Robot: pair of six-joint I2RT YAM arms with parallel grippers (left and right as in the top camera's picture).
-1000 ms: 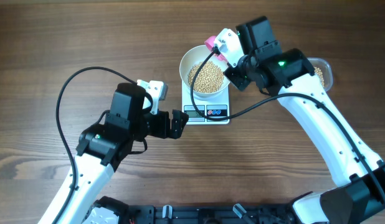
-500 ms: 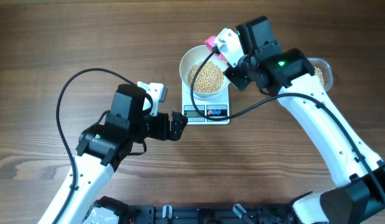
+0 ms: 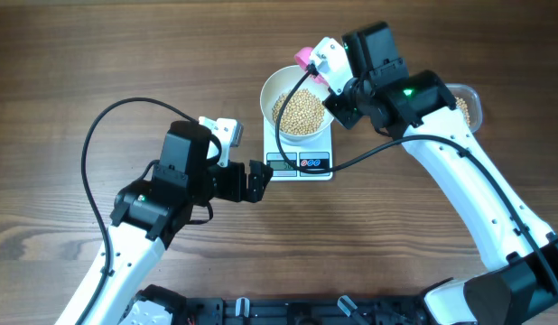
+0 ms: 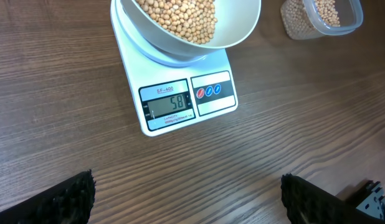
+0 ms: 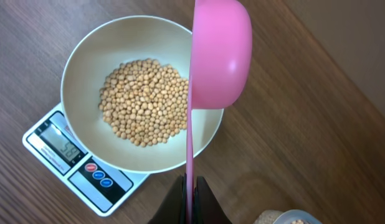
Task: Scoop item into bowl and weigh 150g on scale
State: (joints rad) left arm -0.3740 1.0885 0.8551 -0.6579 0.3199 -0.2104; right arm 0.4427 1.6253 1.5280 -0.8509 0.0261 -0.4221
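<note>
Many more beans point(image 3: 299, 110) needed: right gripper point(image 5: 191, 194), clamped on pink scoop point(image 5: 220, 56) at bowl's point(image 5: 74, 68) one o'clock, should tip out fully; left gripper point(image 3: 258, 181) gapes.

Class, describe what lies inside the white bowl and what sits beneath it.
Tan beans pile inside the bowl; they hide its floor. Beneath it sits the scale, its platform mostly covered.

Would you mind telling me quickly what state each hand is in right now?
Left hand: open, holding nothing.
Right hand: closed on the handle of the pink scoop.
</note>
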